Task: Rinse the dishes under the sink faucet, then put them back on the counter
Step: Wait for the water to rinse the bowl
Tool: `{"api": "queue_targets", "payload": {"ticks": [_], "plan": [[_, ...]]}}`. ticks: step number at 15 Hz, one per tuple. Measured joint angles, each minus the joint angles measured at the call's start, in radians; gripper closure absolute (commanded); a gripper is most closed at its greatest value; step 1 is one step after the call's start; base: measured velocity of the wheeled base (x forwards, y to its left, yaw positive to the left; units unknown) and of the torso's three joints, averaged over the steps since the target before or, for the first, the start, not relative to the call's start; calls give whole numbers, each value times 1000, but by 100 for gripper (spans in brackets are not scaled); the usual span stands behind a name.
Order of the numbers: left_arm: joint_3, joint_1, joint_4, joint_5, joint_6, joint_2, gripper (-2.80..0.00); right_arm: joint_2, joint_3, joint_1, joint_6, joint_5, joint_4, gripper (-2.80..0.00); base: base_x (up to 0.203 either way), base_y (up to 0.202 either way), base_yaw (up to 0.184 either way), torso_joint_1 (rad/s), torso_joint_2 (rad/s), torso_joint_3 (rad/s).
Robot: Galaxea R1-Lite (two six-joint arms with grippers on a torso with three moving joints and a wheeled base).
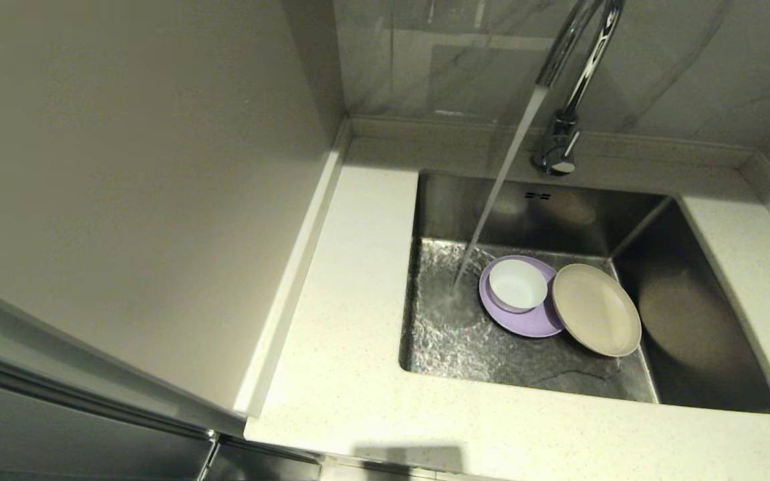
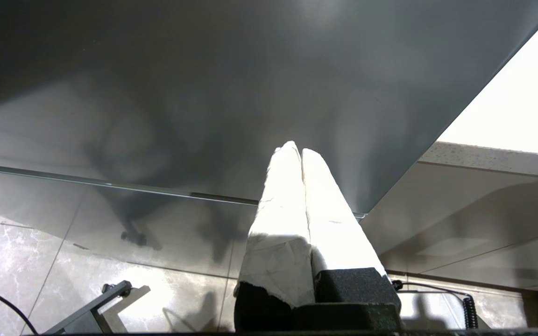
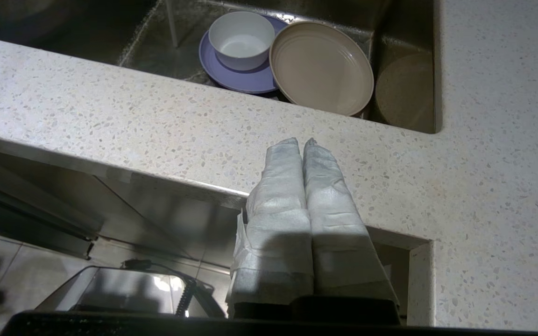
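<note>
All three dishes lie in the steel sink [image 1: 712, 334]. The white bowl [image 1: 517, 284] [image 3: 241, 39] sits on the lilac plate [image 1: 525, 322] [image 3: 238, 77]. The cream plate [image 1: 596, 308] [image 3: 321, 67] leans against them, tilted. Water runs from the chrome faucet [image 1: 575, 67] onto the sink floor just left of the lilac plate. My right gripper [image 3: 302, 142] is shut and empty, above the counter's front edge [image 3: 157, 126]. My left gripper [image 2: 296, 150] is shut and empty, low beside a dark cabinet panel. Neither arm shows in the head view.
The speckled counter [image 1: 351, 321] surrounds the sink on the left, front and right. A tall panel [image 1: 124, 200] stands left of the counter. Tiled wall rises behind the faucet. Cables and a metal stand [image 2: 110, 298] lie on the floor.
</note>
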Motion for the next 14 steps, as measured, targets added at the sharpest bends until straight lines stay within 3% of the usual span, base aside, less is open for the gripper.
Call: {"api": "queue_targets", "payload": {"ticks": [14], "plan": [[0, 0, 0, 0, 0, 0, 0, 2, 0, 0, 7, -1, 0, 0, 0, 0, 0, 0, 0, 0]]}}
